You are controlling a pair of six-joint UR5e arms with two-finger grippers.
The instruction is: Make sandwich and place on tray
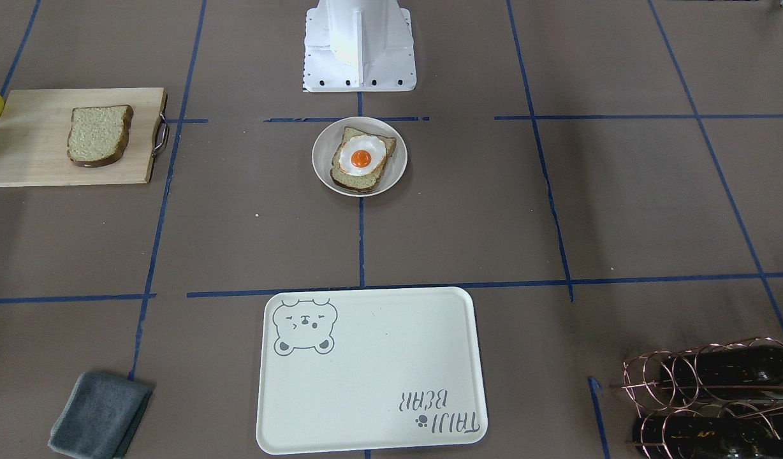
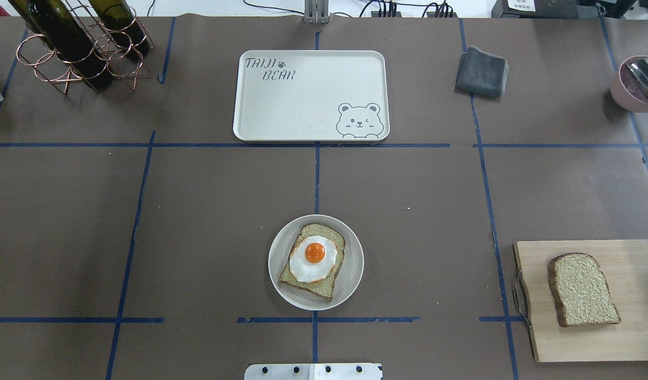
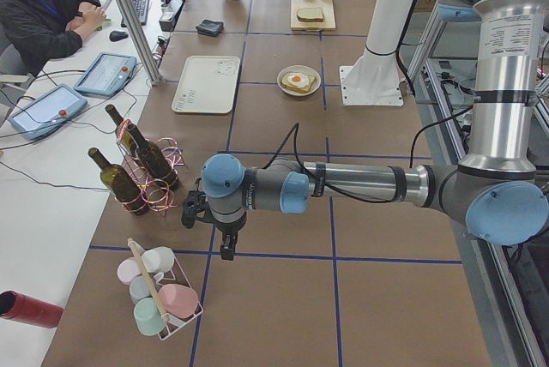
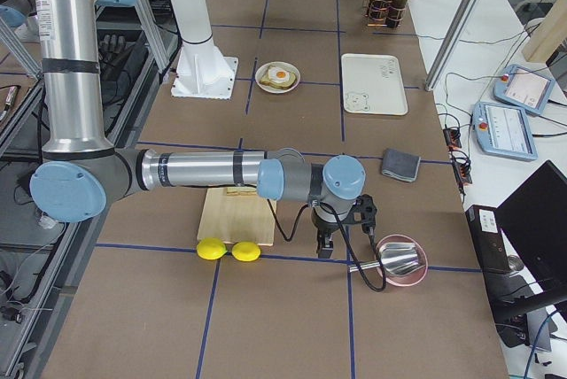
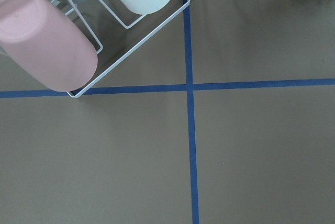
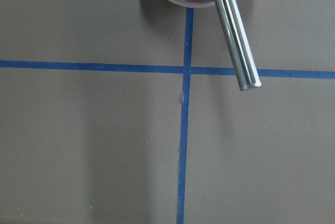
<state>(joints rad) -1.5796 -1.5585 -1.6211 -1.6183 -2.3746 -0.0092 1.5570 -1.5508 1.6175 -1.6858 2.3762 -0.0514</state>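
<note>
A speckled bread slice (image 2: 309,278) topped with a fried egg (image 2: 313,257) lies on a small round plate (image 2: 350,274) at table centre, near the robot base; the egg also shows in the front-facing view (image 1: 361,155). A second bread slice (image 2: 582,289) lies on the wooden cutting board (image 2: 609,343). The cream bear tray (image 2: 303,100) sits empty at the far side. My left gripper (image 3: 226,253) hangs over the table by the mug rack, far from the food. My right gripper (image 4: 323,249) hangs past the cutting board, by the pink bowl. Both are open.
A copper wine rack with bottles (image 2: 76,42) stands far left. A grey cloth (image 2: 481,71) lies far right, a pink bowl with a metal scoop (image 2: 638,82) beyond it. A mug rack (image 5: 78,30) sits under the left wrist. Two lemons (image 4: 226,250) lie beside the board. An operator (image 3: 43,15) sits at a side desk.
</note>
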